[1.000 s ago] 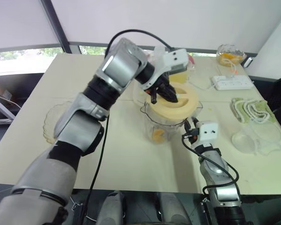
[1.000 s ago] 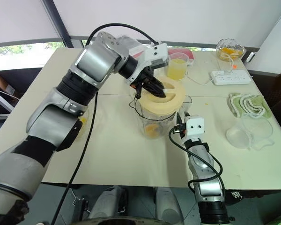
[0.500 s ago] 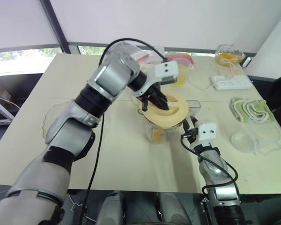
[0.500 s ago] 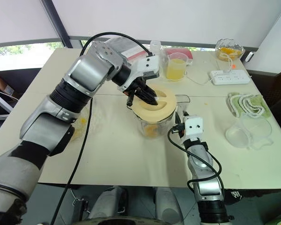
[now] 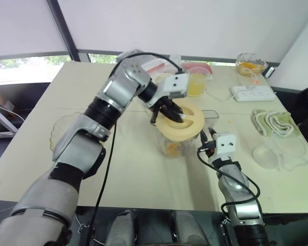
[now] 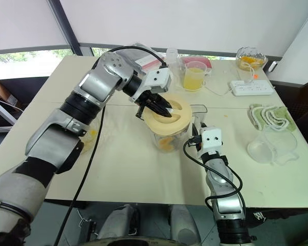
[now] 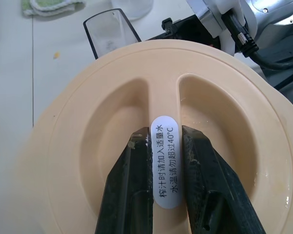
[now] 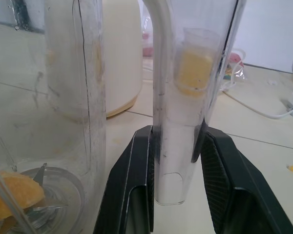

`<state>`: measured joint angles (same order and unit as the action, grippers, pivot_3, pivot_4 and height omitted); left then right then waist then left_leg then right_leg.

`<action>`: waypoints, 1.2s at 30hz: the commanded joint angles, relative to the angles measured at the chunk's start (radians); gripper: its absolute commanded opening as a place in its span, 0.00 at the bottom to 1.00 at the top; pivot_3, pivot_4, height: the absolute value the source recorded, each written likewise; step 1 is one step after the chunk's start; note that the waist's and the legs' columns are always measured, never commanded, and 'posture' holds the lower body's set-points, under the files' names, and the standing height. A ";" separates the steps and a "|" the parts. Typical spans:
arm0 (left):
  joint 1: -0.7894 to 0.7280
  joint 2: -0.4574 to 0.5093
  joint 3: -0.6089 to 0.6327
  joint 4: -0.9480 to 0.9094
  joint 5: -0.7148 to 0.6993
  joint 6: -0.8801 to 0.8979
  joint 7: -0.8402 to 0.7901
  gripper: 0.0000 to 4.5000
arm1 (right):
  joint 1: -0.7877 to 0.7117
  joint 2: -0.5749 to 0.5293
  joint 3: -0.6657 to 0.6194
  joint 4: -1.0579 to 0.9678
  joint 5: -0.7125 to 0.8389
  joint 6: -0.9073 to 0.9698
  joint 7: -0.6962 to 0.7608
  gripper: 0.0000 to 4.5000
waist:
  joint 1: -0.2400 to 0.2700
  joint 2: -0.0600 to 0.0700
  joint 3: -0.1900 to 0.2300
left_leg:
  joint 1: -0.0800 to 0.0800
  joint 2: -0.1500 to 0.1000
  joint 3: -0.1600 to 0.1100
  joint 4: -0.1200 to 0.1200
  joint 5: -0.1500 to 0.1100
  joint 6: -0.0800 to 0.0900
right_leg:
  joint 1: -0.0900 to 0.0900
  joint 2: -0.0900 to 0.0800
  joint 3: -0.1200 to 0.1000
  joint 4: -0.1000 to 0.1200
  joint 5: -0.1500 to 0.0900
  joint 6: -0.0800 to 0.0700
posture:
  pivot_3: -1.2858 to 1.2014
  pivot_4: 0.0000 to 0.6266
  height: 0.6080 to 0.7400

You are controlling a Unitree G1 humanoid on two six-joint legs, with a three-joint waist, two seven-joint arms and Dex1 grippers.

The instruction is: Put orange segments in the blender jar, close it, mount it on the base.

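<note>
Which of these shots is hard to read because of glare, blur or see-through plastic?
Right wrist view: the clear blender jar smears whatever lies behind it. Left wrist view: the cream lid is crisp, its label readable. Left eye view: the window strip is washed out.

The jar (image 6: 167, 137) stands mid-table (image 6: 128, 169), segments (image 6: 166, 142) in its bottom and a lid (image 6: 168, 115) on top. The base (image 8: 121, 53) stands behind it. Far right of the jar are a juice cup (image 6: 194, 76), a power strip (image 6: 251, 87) and a bowl (image 6: 251, 55). A cloth (image 6: 269, 116) lies right, with a clear cup (image 6: 264, 148) nearer. A dish (image 5: 59, 134) sits left.
</note>
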<state>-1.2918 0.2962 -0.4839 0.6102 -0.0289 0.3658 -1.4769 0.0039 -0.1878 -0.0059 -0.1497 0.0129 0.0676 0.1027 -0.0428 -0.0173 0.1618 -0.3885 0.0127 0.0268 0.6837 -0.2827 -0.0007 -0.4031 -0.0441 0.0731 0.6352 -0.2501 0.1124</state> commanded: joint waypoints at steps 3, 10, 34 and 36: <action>0.048 -0.006 -0.059 0.012 0.069 0.171 0.029 0.06 | 0.021 -0.011 -0.002 0.008 -0.024 0.017 0.001 0.18 | -0.001 -0.001 -0.004 | 0.000 0.000 0.000 0.000 0.000 0.000 | 0.000 0.000 0.000 -0.001 0.000 0.000 | 0.52 0.24 1.00; 0.043 -0.052 -0.055 -0.029 0.062 0.469 0.138 0.06 | 0.022 -0.013 0.002 0.005 -0.025 0.023 0.005 0.18 | 0.000 0.000 -0.008 | 0.000 0.000 -0.001 -0.001 -0.001 0.001 | 0.000 0.000 0.000 -0.001 0.000 0.000 | 0.52 0.24 1.00; 0.106 -0.025 -0.045 -0.202 0.050 0.708 0.381 0.06 | 0.013 -0.007 0.009 0.028 -0.035 0.009 -0.005 0.18 | -0.001 0.000 -0.019 | 0.014 0.003 -0.002 -0.012 -0.002 0.001 | 0.010 -0.006 0.000 -0.015 -0.001 0.000 | 0.52 0.24 1.00; 0.108 -0.016 -0.046 -0.220 0.043 0.703 0.370 0.06 | 0.010 -0.007 0.009 0.033 -0.035 0.005 -0.006 0.18 | -0.001 0.000 -0.020 | 0.015 0.003 -0.002 -0.017 -0.002 0.001 | 0.011 -0.007 0.000 -0.020 0.000 -0.001 | 0.52 0.24 1.00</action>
<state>-1.2461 0.2451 -0.4748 0.3209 -0.0353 1.0378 -1.1857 0.0020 -0.1863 -0.0068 -0.1159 0.0142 0.0858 0.0963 -0.0440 -0.0169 0.1417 -0.3736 0.0158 0.0248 0.6660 -0.2845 0.0003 -0.3922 -0.0509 0.0734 0.6152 -0.2504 0.1113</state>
